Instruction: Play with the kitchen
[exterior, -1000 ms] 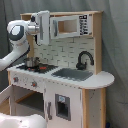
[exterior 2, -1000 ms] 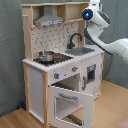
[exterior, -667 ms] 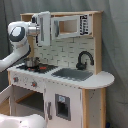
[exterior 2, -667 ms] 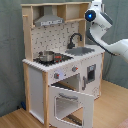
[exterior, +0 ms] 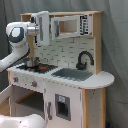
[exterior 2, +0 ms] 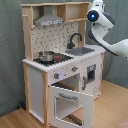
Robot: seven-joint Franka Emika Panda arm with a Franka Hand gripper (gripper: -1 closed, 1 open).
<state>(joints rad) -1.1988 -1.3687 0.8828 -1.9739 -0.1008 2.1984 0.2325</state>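
The arm has shifted slightly: arm (exterior: 20,37) stays upper left by the kitchen (exterior: 65,75) — rigid wood, light hinged doors; take handles — pincer's state cannot be told.

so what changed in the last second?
The arm shifted slightly. The arm sits at the upper shelf of the kitchen as before. The oven door hangs open, and the pot is on the stovetop.
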